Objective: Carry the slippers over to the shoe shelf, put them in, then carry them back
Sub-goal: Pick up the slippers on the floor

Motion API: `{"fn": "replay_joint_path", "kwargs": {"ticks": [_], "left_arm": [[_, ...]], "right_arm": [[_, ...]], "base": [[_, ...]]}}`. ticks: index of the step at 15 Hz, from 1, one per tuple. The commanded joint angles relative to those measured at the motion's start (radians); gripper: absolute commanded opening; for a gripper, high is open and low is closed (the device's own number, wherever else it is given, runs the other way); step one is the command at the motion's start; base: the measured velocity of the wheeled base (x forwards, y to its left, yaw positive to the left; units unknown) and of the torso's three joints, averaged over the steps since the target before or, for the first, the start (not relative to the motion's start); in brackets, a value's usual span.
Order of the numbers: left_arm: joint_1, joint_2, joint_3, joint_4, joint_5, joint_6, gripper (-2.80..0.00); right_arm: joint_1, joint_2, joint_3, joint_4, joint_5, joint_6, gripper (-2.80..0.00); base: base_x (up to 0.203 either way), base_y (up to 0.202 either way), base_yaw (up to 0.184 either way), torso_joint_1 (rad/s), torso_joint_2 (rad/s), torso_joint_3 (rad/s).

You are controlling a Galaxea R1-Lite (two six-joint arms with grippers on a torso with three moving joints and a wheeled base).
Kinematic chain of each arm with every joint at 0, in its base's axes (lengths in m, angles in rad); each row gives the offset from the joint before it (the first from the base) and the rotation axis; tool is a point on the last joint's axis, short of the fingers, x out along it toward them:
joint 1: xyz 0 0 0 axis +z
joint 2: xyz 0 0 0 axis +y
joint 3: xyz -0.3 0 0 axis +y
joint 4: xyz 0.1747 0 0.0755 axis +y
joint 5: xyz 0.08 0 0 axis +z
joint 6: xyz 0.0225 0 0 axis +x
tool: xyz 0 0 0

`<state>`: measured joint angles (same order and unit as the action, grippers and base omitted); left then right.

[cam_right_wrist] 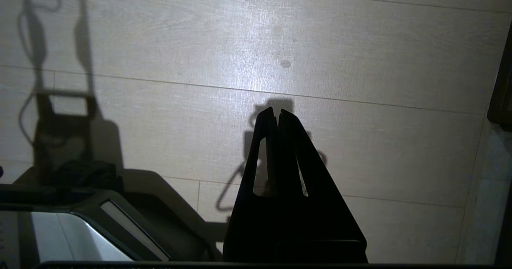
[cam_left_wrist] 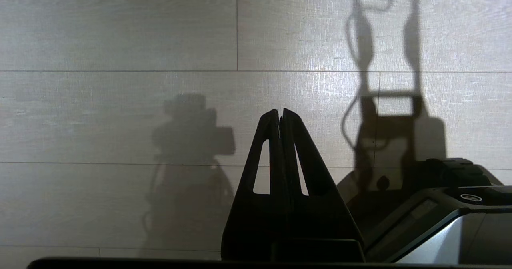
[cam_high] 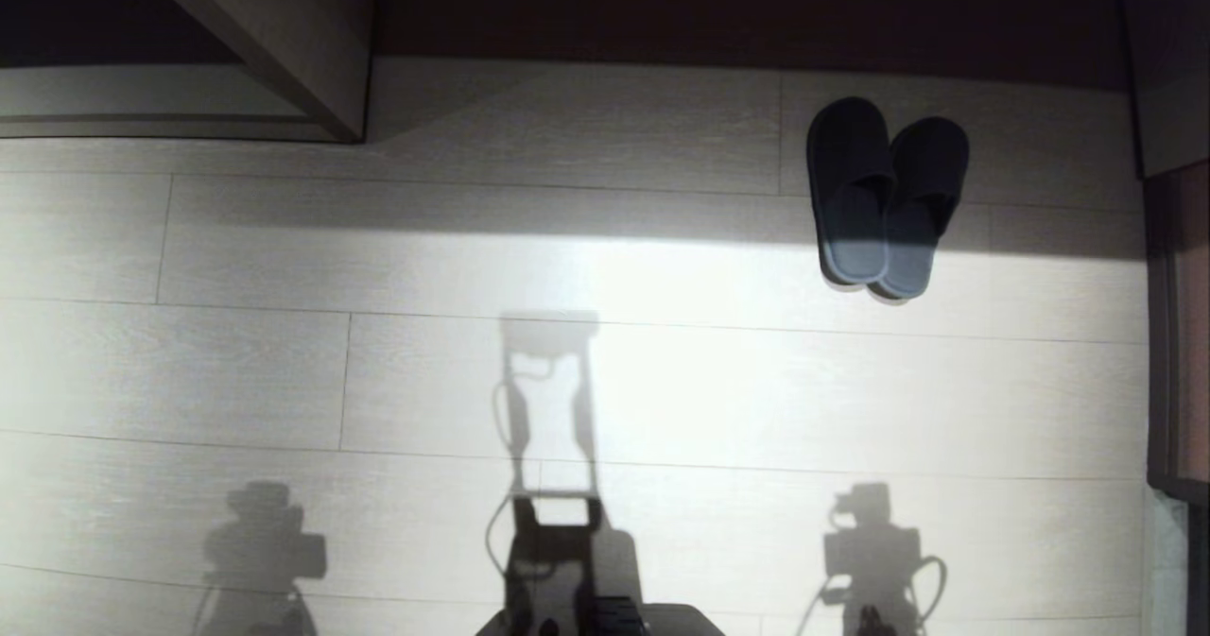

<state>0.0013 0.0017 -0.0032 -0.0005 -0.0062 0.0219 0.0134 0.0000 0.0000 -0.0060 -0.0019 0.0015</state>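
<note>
The slippers [cam_high: 884, 197], a dark slate-blue pair with paler insoles, lie side by side on the floor at the far right of the head view, toes pointing away from me. At the far left, the shoe shelf [cam_high: 142, 97] shows as a low opening with a pale base board and a grey-brown upright panel [cam_high: 284, 31]. My left gripper [cam_left_wrist: 280, 111] is shut and empty, hanging over bare floor. Beside the base, my right gripper [cam_right_wrist: 277, 111] is also shut and empty above the floor. Only the tips of my right gripper appear at the bottom edge of the head view; the shadows of both grippers fall on the floor.
Pale wood-look floor planks [cam_high: 605, 381] stretch between me and the slippers. A dark recess [cam_high: 756, 3] runs along the back. A dark vertical frame [cam_high: 1172, 334] stands at the right edge. My own base [cam_high: 586, 617] shows at the bottom.
</note>
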Motion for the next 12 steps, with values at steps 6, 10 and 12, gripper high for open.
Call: {"fn": "replay_joint_path", "kwargs": {"ticks": [6,10,12], "left_arm": [[0.000,0.001,0.000,-0.001,0.002,0.000,-2.80],[0.000,0.001,0.000,-0.001,0.002,0.000,-2.80],[0.000,0.001,0.000,-0.001,0.002,0.000,-2.80]], "right_arm": [[0.000,0.000,0.000,0.000,0.000,0.000,-2.80],[0.000,0.000,0.000,0.000,0.000,0.000,-2.80],[0.000,0.000,0.000,0.000,0.000,0.000,-2.80]], "base": [[0.000,0.000,0.000,0.002,0.00,-0.196],[0.000,0.000,0.000,0.004,0.01,-0.199],[0.000,0.000,0.000,0.002,0.00,-0.193]]}}
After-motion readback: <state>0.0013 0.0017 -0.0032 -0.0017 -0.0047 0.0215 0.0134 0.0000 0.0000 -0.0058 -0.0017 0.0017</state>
